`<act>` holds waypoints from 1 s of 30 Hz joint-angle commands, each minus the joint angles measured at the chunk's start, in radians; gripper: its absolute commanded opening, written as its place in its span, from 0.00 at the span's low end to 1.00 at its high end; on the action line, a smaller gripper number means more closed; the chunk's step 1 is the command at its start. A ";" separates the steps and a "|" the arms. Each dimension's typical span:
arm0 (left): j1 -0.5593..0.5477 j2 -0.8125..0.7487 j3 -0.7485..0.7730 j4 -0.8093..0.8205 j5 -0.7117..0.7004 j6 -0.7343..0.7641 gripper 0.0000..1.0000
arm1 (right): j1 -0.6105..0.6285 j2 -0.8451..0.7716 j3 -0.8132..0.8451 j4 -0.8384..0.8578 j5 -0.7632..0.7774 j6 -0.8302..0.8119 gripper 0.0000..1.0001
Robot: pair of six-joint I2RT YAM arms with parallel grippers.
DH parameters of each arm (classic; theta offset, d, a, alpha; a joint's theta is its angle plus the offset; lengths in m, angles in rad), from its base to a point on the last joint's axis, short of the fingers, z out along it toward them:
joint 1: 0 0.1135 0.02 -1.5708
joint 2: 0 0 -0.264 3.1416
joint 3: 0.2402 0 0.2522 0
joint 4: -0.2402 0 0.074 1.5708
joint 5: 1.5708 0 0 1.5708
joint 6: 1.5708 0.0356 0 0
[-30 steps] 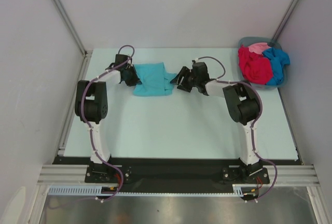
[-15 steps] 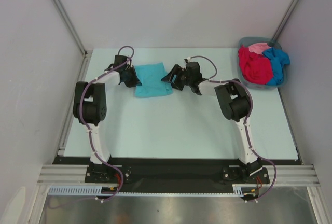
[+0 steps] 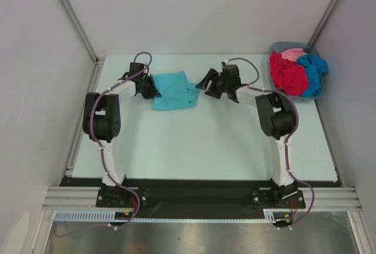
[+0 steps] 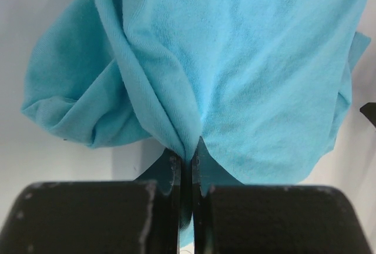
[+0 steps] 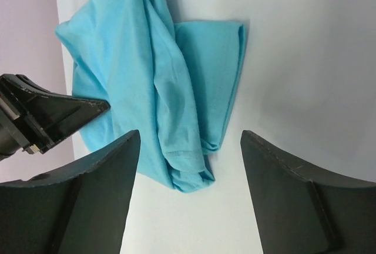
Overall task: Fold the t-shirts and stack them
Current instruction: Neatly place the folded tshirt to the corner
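Pale table (image 3: pixel 205 142): teal t-shirt (image 3: pixel 172 91) far centre; basket (image 3: pixel 289 45) far-right corner.

No readable text, label, brand, number or sign in any view. Visible side of teal-turquoise soft cloth t-shirt (image 4: pixel 264 60) plain, no legible print or tag.
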 commanded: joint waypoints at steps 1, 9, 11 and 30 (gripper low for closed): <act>-0.013 -0.051 -0.010 0.035 0.028 0.007 0.00 | -0.003 -0.064 -0.033 -0.034 0.025 -0.042 0.75; -0.013 -0.066 -0.018 0.040 0.036 0.004 0.00 | 0.006 0.001 -0.085 0.061 -0.011 0.018 0.75; -0.013 -0.072 -0.018 0.040 0.034 0.006 0.00 | 0.011 0.025 -0.080 0.094 -0.017 0.033 0.75; -0.007 -0.129 -0.092 0.055 0.043 0.003 0.00 | 0.161 0.283 0.286 0.064 -0.066 0.117 0.56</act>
